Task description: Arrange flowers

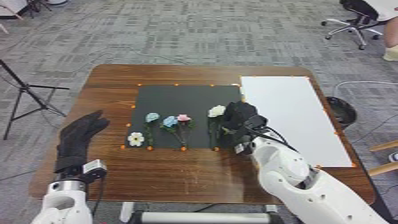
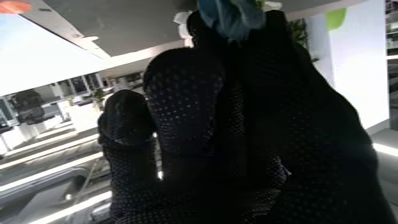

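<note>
Overlapping the dark mat's (image 1: pixel 178 94) right edge, the right hand (image 1: pixel 237 118) is just beside a white flower (image 1: pixel 216 111) lying there; blue petals (image 2: pixel 233 19) overlap its glove. It is closed. The left hand (image 1: pixel 78 134) has bent fingers. Such crowding might make the glove snag the white flower; a loose hold might let the blue petals slip.

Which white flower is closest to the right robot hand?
The white flower beside the right robot hand, right of the pink one. The other white flower is near the dark mat's left corner.
</note>
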